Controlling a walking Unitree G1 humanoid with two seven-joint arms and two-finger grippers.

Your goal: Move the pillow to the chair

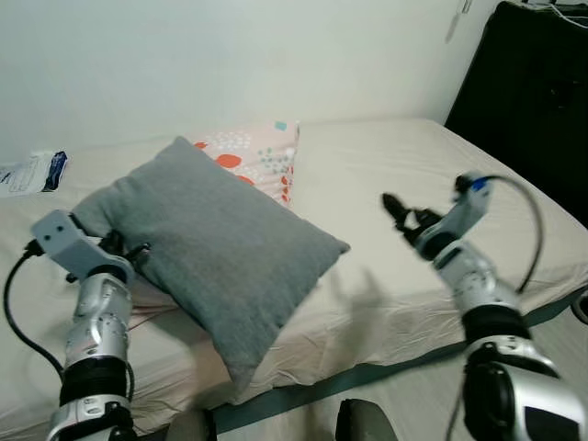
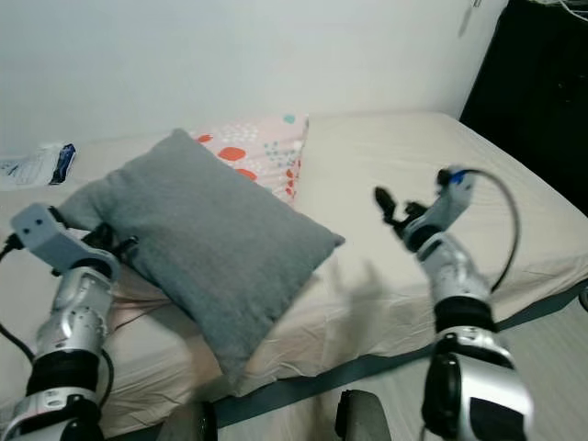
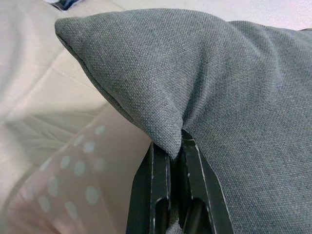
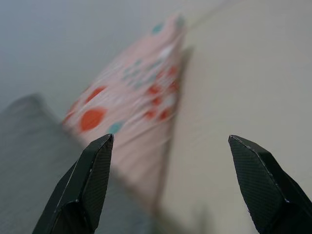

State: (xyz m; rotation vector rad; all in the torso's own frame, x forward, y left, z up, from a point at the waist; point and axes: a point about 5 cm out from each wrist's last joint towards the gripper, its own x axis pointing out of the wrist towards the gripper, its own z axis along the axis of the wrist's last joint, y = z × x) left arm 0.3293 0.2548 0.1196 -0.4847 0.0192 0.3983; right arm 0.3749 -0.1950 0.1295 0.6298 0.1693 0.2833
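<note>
Grey pillow (image 1: 216, 248) lies on the bed (image 1: 395, 175), overlapping a spotted pink pillow (image 1: 262, 158). Left gripper (image 3: 174, 161) pinches only its corner seam; lifted this way, the fabric may slip free. Right gripper (image 4: 170, 170) hovers spread wide above the mattress, holding nothing.

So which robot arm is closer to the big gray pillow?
Left. The left end effector is pinching the gray pillow at its edge. The right end effector hovers open above the bed, apart from the pillow.
</note>
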